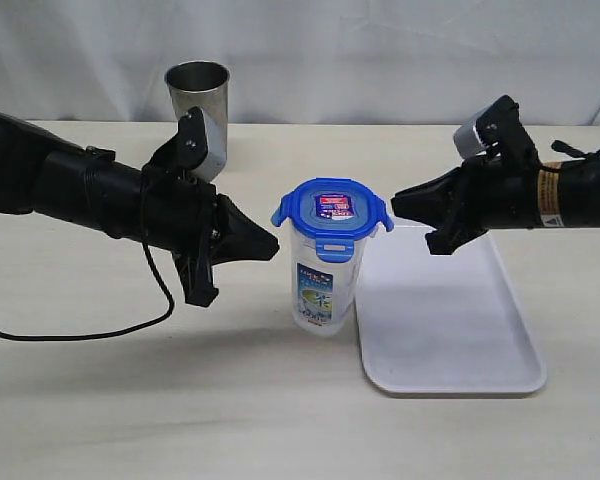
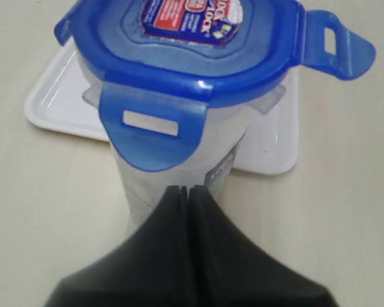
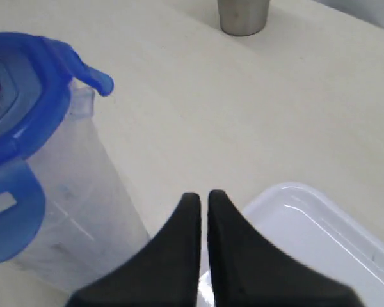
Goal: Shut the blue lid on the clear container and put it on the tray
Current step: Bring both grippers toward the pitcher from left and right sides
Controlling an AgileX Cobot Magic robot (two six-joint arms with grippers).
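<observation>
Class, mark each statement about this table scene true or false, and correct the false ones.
1. The blue lid sits on top of the clear container. True.
2. The clear container stands on the tray. False: it stands on the table, beside the tray.
3. The left hand grips the clear container. False: it is shut on nothing, beside the container.
4. The steel cup stands upright. True.
5. The right hand is shut and holds nothing. True.

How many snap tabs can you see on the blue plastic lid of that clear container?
3 on the bright-blue plastic lid: left tab, right tab, and front tab facing the exterior camera. A fourth may be hidden at the back.
</observation>
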